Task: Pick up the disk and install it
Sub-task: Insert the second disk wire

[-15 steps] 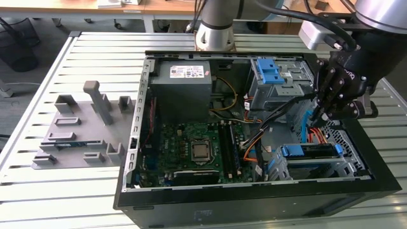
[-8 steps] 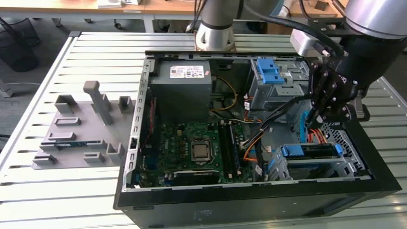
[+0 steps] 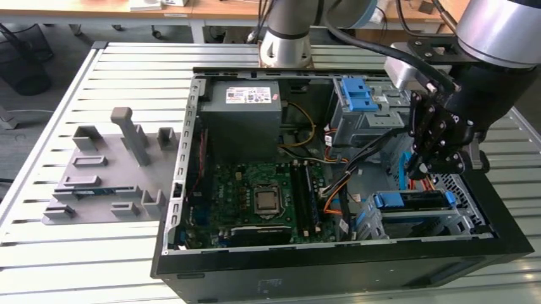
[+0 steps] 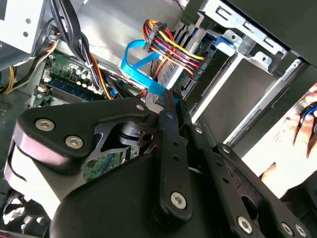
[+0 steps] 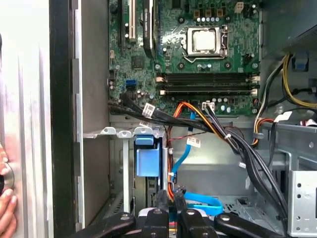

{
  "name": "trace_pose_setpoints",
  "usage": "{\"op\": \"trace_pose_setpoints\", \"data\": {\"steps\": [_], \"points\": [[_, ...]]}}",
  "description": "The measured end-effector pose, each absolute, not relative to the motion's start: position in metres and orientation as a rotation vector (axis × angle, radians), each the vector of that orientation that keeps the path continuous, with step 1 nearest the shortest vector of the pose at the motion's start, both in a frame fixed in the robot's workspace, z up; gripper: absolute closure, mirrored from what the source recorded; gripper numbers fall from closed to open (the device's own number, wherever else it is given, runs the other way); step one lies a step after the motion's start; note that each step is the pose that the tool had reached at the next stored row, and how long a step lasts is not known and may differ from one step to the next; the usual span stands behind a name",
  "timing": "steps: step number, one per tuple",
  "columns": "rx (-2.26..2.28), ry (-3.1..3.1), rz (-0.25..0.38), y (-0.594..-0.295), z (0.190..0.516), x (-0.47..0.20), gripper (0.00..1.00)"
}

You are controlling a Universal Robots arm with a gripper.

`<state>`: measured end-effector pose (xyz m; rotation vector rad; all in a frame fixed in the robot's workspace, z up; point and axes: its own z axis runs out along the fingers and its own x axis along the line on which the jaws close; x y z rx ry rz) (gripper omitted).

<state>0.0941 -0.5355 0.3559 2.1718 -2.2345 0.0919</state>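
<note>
A: Exterior view first. We see the disk (image 3: 412, 201) lying flat in the drive bay (image 3: 460, 218), in the corner of the computer case (image 3: 338, 269) at the exterior view's right, with its blue frame showing along the edge.

B: We agree. To us it looks seated between the bay's metal walls, not loose on the slatted table (image 3: 127, 63).

A: Then we judge that the picking up is done and the disk has gone into its slot. We can't confirm that it is pushed fully home or latched.

B: And the gripper (image 3: 422, 168)?

A: It hangs just above the bay, close over the disk. It is nearly closed, but we cannot tell whether it has hold of anything.

B: In the first wrist view a bundle of cables (image 5: 198, 129) crosses in front of the bay, with a blue ribbon cable (image 5: 181, 158) looping down beside it.

A: Farther out, the motherboard (image 3: 262, 196) fills the middle of the case. The grey power supply (image 3: 245, 104) and the blue latch (image 3: 359, 95) sit along the far edge.

B: Outside the case, a grey fixture (image 3: 110, 171) rests on the table at the exterior view's left. We also see a person's hand (image 5: 5, 203) at the case's outer wall.
</note>
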Motion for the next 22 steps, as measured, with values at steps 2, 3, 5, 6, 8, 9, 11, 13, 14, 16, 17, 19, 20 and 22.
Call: {"op": "trace_pose_setpoints", "data": {"steps": [2,3,5,6,8,9,11,13,14,16,17,19,20,22], "points": [[2.176,-2.239,0.101,-0.535,0.356,0.094,0.84],[2.181,-2.243,0.112,-0.535,0.356,0.094,0.84],[2.192,-2.252,0.135,-0.535,0.355,0.093,0.84],[2.193,-2.253,0.137,-0.536,0.354,0.092,0.84],[2.193,-2.253,0.137,-0.538,0.351,0.091,0.84],[2.194,-2.253,0.136,-0.54,0.349,0.091,0.84],[2.195,-2.254,0.135,-0.544,0.345,0.091,0.84],[2.196,-2.255,0.134,-0.546,0.344,0.09,0.84],[2.198,-2.255,0.137,-0.546,0.344,0.09,0.84],[2.202,-2.254,0.14,-0.546,0.344,0.09,0.84],[2.205,-2.253,0.142,-0.546,0.343,0.09,0.84],[2.211,-2.255,0.149,-0.546,0.342,0.089,0.84],[2.213,-2.257,0.15,-0.547,0.341,0.088,0.84],[2.216,-2.26,0.148,-0.548,0.339,0.088,0.84]]}}
